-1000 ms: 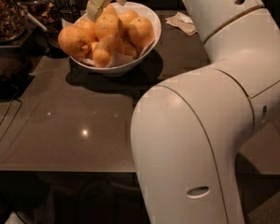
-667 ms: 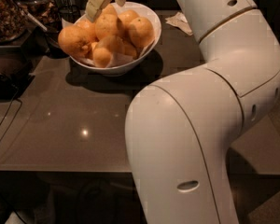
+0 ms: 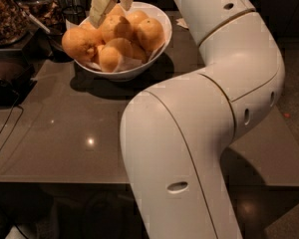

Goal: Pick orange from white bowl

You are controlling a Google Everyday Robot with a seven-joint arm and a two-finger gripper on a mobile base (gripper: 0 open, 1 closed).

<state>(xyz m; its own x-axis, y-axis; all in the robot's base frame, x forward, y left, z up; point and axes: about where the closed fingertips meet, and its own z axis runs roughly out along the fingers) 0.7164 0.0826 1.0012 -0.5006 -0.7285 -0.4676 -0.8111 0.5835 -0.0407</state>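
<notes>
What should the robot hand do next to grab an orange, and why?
Probably lower a little. The gripper hangs over the white bowl with its fingers apart, and the top orange sits just under the fingertips, not yet between them. So going down before closing looks right.

Dark table [image 3: 65,133] bears white bowl [image 3: 157,54], perhaps napkin [image 3: 182,23]; gripper [image 3: 111,13] above bowl.
</notes>
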